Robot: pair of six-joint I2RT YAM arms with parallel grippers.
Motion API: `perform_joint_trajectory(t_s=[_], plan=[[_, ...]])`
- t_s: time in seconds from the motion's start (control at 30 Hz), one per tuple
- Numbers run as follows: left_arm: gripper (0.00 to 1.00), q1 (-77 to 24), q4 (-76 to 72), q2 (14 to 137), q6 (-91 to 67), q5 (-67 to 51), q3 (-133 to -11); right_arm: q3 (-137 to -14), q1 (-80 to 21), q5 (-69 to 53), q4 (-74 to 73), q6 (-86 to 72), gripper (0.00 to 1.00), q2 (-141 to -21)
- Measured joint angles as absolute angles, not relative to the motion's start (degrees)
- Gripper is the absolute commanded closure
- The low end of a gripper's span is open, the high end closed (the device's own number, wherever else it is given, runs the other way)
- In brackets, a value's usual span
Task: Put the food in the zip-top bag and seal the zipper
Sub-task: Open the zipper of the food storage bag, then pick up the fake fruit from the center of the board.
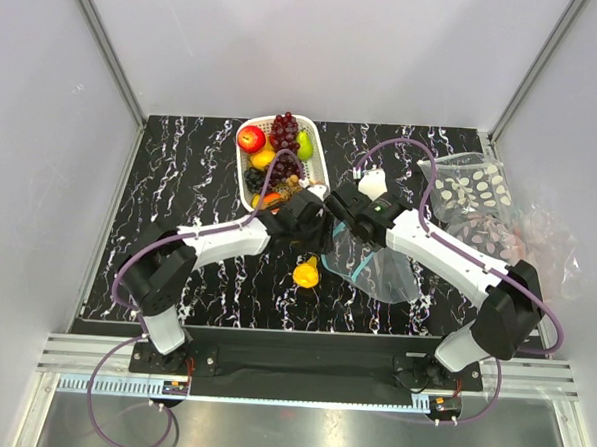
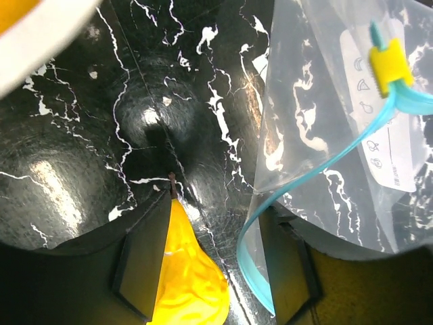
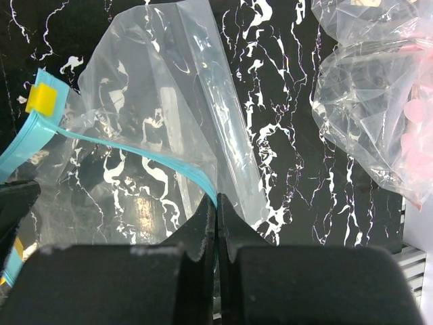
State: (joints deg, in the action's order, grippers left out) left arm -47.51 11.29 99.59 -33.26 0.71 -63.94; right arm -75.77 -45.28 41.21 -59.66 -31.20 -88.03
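Food: glossy moulded toy fruit. Nearly all of it is heaped in the white slotted basket at the back of the black, white-veined table, with a red apple, dark purple grapes and a green fruit among the pieces. None shows inside the bag, so loading is judged barely begun and sealing not begun.

Yellow pear-shaped fruit: smooth and shiny, with a thin brown stalk. It lies on the table just beside the bag's edge, below the fingers of the left gripper. The jaws stand well apart and clamp nothing.

Zip-top bag: thin clear film, creased and limp, lying right of that fruit. The mouth appears parted.

Zipper: narrow teal strip, curving loosely and unsealed, carrying a yellow slider.

Right gripper: fingers pressed together, pinching the bag's teal edge.

Far right: clear bag printed with white ovals and a crumpled clear bag with pink contents.
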Motion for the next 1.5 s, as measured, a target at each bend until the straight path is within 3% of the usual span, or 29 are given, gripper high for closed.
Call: perform_joint_trajectory(t_s=[0.23,0.4,0.67,1.0,1.5], plan=[[0.32,-44.75,11.14,97.78,-33.10,-2.87,-63.20,-75.72,-45.39,41.34,-59.61,-30.83,1.00,-88.03],[0.13,-44.49,11.62,93.27,-32.36,-4.23,-62.19,-75.72,-45.39,41.34,-59.59,-30.76,1.00,-88.03],[0.01,-42.59,12.75,83.92,-31.73,-5.72,-57.98,-75.57,-45.41,41.34,-59.33,-30.61,1.00,-88.03],[0.01,-44.10,15.99,77.65,-31.88,-3.03,-51.99,-74.85,-45.43,41.28,-58.30,-30.61,1.00,-87.50],[0.01,-49.95,17.54,84.29,-34.57,2.02,-50.52,-74.26,-45.45,41.06,-58.15,-30.63,1.00,-85.19]])
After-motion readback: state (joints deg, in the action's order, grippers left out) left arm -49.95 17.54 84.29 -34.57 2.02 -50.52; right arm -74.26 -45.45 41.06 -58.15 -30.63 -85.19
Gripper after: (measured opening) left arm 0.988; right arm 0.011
